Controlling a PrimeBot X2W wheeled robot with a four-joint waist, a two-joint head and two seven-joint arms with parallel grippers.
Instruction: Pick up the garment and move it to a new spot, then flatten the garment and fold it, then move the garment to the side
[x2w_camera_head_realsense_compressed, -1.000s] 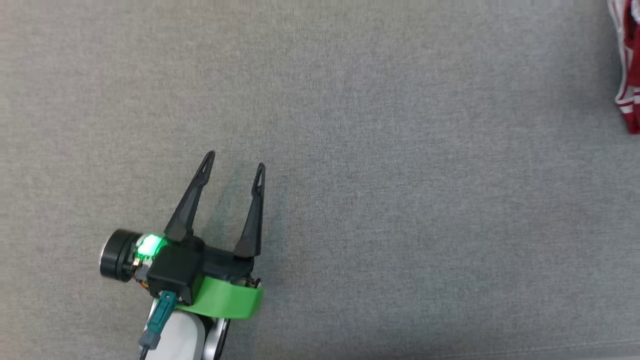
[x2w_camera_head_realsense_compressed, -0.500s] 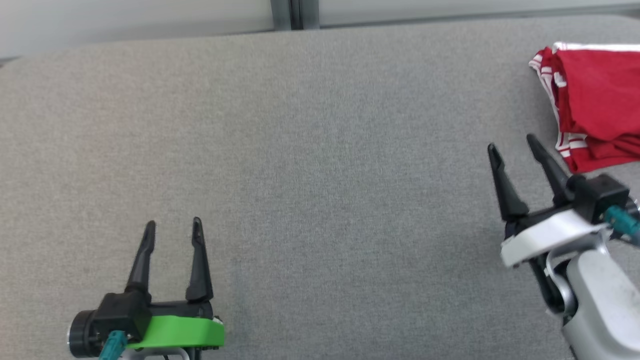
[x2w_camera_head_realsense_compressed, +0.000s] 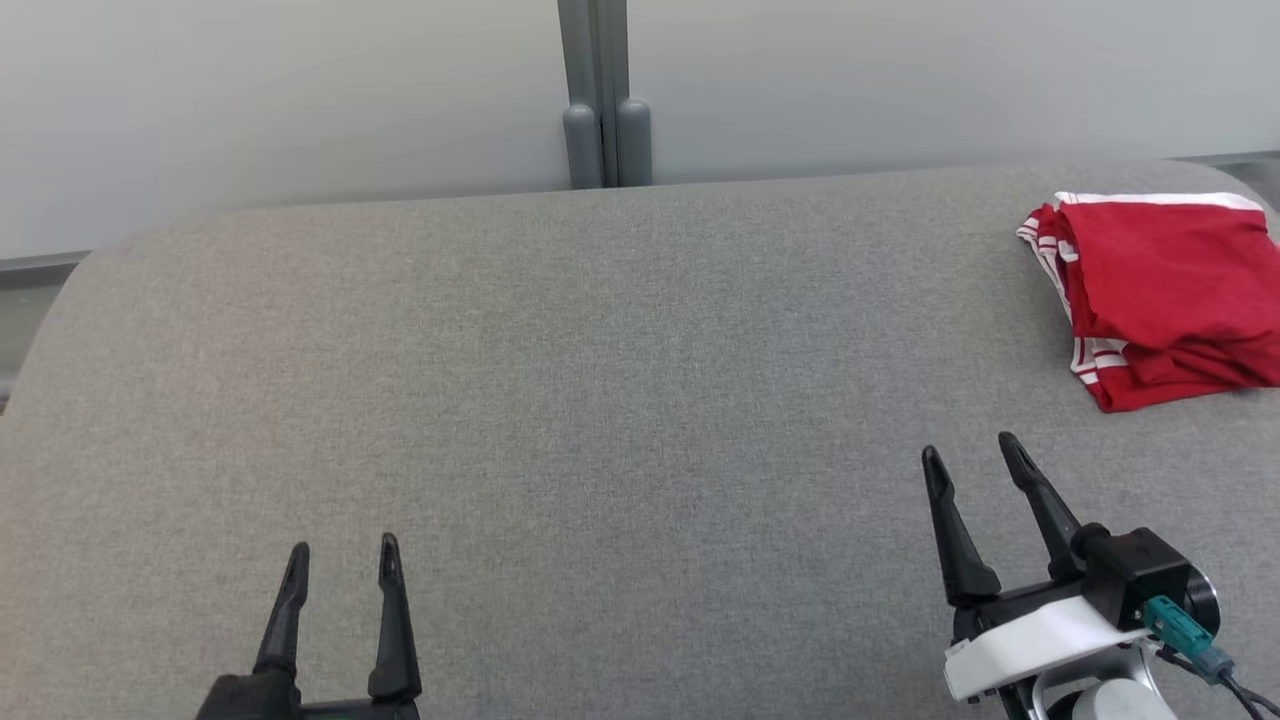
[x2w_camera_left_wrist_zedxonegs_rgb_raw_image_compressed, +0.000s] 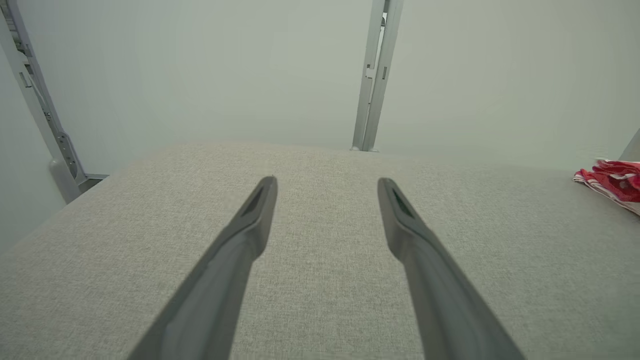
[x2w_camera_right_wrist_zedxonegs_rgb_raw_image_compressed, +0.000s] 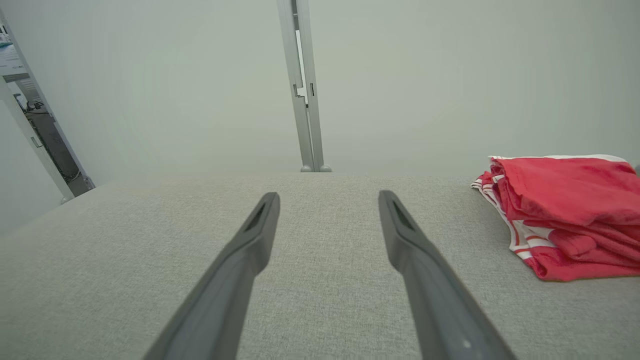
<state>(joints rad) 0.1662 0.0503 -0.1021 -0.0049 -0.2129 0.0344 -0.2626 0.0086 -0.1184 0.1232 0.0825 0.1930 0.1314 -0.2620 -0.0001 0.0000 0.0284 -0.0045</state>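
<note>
No readable text, labels or numbers; distant clutter possibly too blurred.

Head view high, angled down, wrist views low, forward, sharing garment

Lab bay: frosted partitions, padded worktable

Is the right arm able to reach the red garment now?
Probably yes: the right gripper is open, and only bare grey surface lies between it and the red garment.
</note>
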